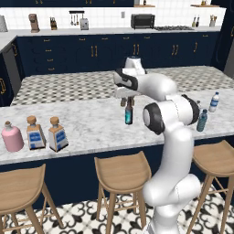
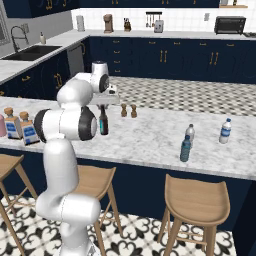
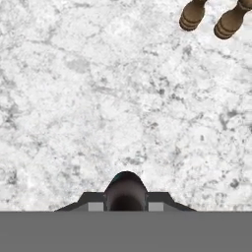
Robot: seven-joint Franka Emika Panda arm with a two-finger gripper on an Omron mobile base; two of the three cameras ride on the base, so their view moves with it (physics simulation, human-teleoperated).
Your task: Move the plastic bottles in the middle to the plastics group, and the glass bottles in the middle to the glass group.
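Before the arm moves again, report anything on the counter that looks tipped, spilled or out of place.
Nothing is tipped or spilled. Only the dark slim bottle hangs just above mid-counter, upright, with the gripper shut on its neck. The pink flask and teal bottle stand upright on the counter.

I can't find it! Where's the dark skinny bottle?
The slim dark bottle hangs just above mid-counter, its neck pinched in the gripper, near two brown shakers.

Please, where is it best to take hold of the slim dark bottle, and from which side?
At the neck, from straight above. The slim dark bottle is held upright just above the marble counter, and its narrow neck fits between the fingers. The gripper is shut on it there.
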